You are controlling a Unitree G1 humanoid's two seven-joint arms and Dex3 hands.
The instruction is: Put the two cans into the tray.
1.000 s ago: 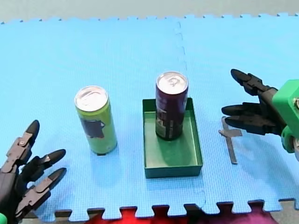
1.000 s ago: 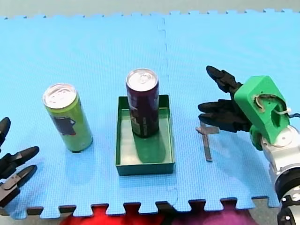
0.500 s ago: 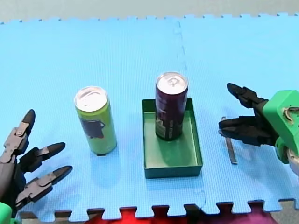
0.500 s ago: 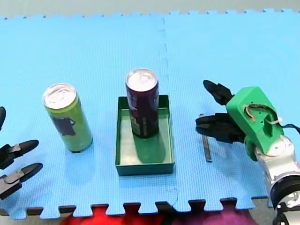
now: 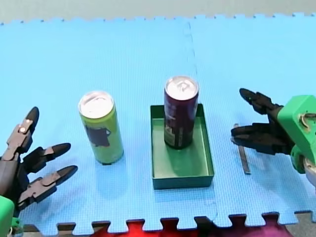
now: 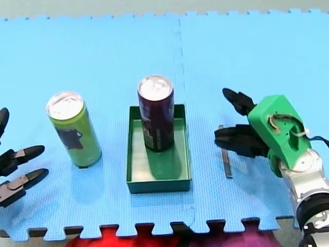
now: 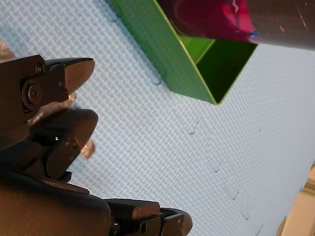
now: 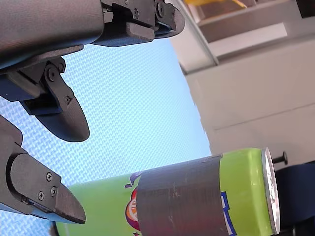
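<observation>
While both hands hold nothing, I see one can already in place and one not. The dark maroon aluminium can (image 5: 180, 116) stands upright inside the shallow green rectangular tray (image 5: 182, 180), at the tray's far end. The lime-green aluminium can (image 5: 101, 129), with a dark label on its side, stands upright on the blue interlocking foam mat (image 5: 123, 59), to the left of the tray and clear of its wall.

My left hand (image 5: 27, 168) is at the mat's near left corner, well apart from the lime-green can, its black fingers uncurled and gripping nothing. My right hand (image 5: 261, 134) is to the right of the tray, fingers uncurled and pointing toward it, also empty. Its fingertips lie over the far end of a thin grey metal strip (image 5: 245, 162) on the mat; I cannot tell whether they touch it.

In the first wrist view, black fingers (image 7: 59, 78) sit near a corner of the tray.
</observation>
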